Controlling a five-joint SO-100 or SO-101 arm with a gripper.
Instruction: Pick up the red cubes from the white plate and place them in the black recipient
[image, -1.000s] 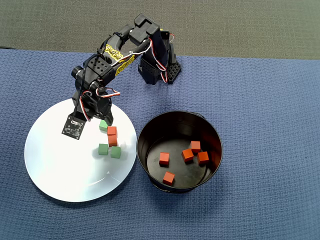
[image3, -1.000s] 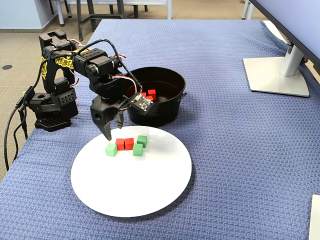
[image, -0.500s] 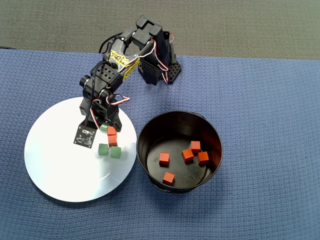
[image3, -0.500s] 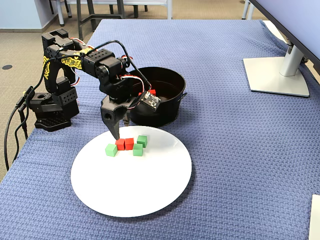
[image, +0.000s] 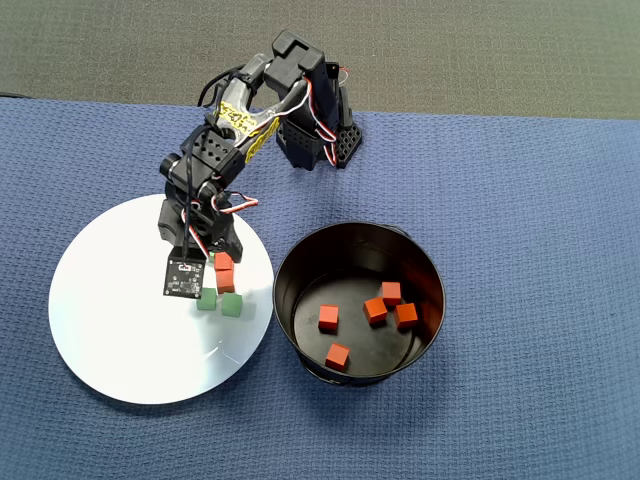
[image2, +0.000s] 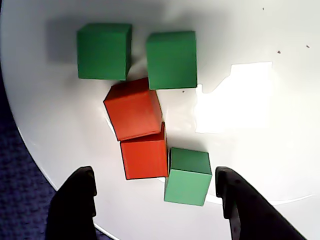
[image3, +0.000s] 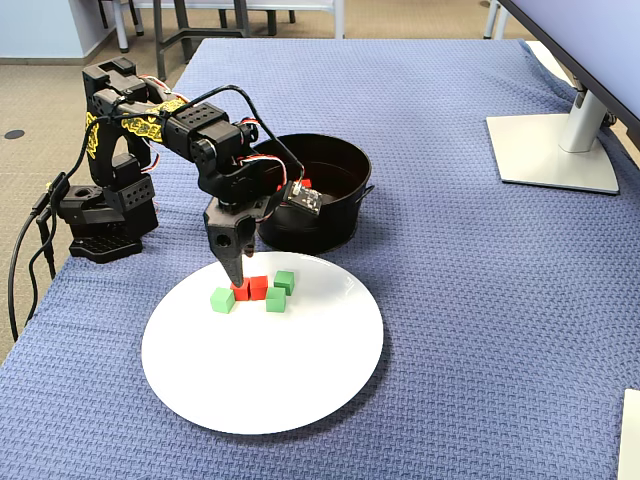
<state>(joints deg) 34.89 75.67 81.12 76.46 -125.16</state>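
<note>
Overhead view, L to R: white plate (image: 110, 330) at left, arm reaching onto its right-hand part, black recipient (image: 290, 300) just beside the plate on the right w/ five red cubes on its floor, e.g. one at (image: 328, 318). Change over the last sec: the gripper (image2: 155, 192) has swung in from the plate's upper edge and dropped over the cube cluster, so it now sits right above the two red cubes left on the plate, wrist cam board covering part of the group from above. Wrist view, L to R: left finger (image2: 75, 200), then the near red cube (image2: 144, 157) between the fingers, a green cube (image2: 188, 176) touching its right side, then the right finger. Far red cube (image2: 132, 108) touches the near one; two more green cubes (image2: 104, 51) and (image2: 171, 59) beyond. Jaws spread wide, nothing gripped yet. Fixed view: fingertip looks down at the red pair (image3: 250, 288). Judgement: approach is about done, closing comes next; risk is that the wide jaws also take in the green cube beside the target.
</note>
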